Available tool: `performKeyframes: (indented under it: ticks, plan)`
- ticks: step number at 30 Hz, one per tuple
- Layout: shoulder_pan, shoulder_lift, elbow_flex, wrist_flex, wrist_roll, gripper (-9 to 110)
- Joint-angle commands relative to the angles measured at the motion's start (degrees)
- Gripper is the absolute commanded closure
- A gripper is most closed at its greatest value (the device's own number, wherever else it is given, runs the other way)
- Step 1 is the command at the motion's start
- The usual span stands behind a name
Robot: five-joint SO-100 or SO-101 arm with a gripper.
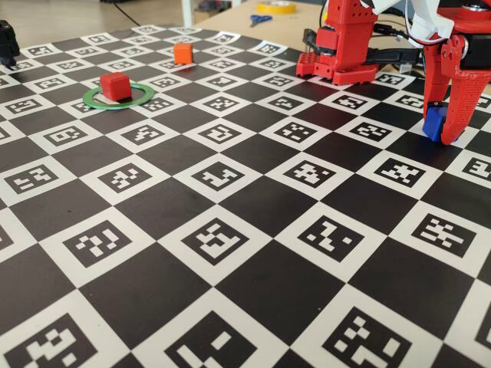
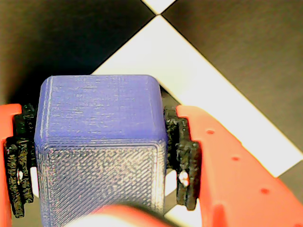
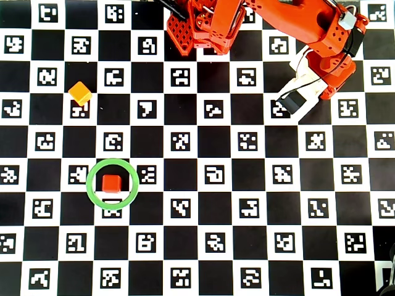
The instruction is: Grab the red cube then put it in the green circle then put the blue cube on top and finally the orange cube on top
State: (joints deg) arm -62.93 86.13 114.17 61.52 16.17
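The blue cube fills the wrist view, and my red gripper is shut on it, black pads pressed against both sides. In the fixed view the gripper holds the blue cube low over the board at the right edge; whether it touches the board I cannot tell. Far to the left, the red cube sits inside the green circle. The orange cube stands alone beyond the ring. The overhead view hides the blue cube under the arm.
The checkered marker board covers the table. The arm's red base stands at the board's far edge. Blue-handled scissors and a yellow tape roll lie behind it. A black object sits at the far left.
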Motion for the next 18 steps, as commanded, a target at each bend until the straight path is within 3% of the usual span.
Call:
performKeyframes:
  ticks: [1,10,18]
  plan:
    - [2.4,9.4,-3.9,1.9,-2.3,93]
    - [14.8,21.5,-4.6,9.5,-11.7,96]
    - [31.5,20.4,-11.4,16.3,-25.0,99]
